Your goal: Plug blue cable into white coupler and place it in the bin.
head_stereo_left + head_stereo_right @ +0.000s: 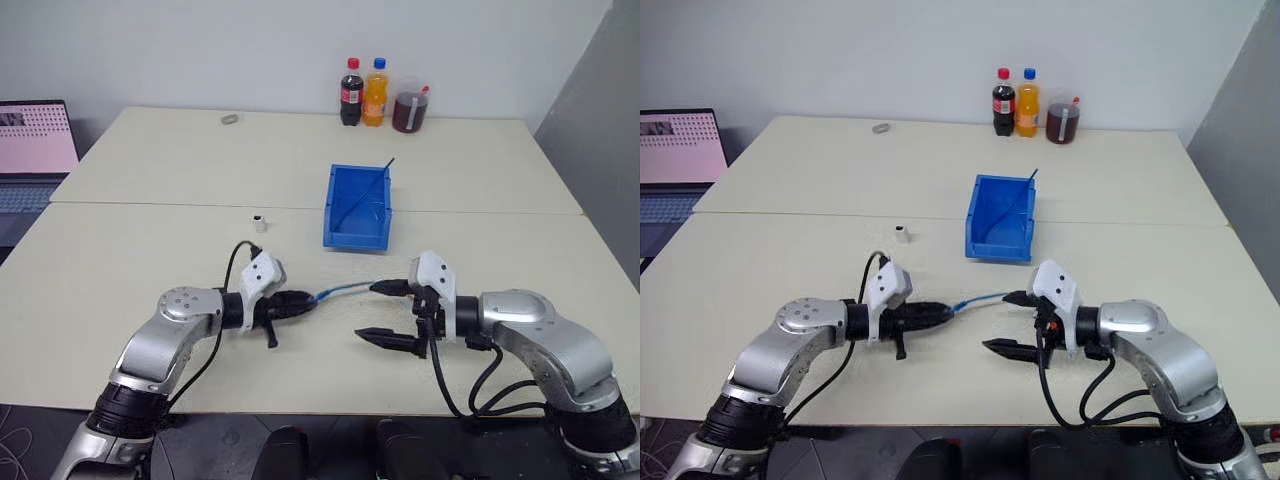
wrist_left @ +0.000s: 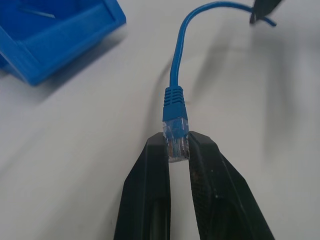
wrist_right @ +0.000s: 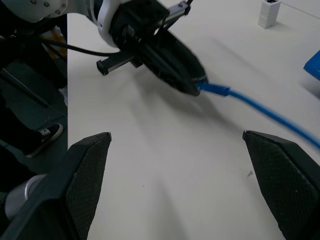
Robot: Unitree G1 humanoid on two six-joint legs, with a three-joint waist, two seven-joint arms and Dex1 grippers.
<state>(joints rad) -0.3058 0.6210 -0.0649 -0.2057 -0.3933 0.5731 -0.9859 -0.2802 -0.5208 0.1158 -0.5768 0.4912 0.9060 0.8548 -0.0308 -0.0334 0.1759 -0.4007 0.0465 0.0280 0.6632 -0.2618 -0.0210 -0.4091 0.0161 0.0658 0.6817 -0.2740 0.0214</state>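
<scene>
Grippers first: your left gripper (image 2: pixel 176 150) has its two black fingers pinched tight on the small clear plug at one end of the thin light-blue cable (image 1: pixel 345 290). You can see the plug squeezed between the fingertips in the left wrist view. Your right gripper (image 1: pixel 383 312) is spread wide apart and has nothing in it. The cable runs from your left gripper across to the upper finger of your right gripper, just above the pale table (image 1: pixel 150 250). The tiny white boxy plastic coupler (image 1: pixel 260 222) stands alone on the table, past your left gripper. The bright blue plastic bin (image 1: pixel 357 206) sits near it, farther back between both arms.
</scene>
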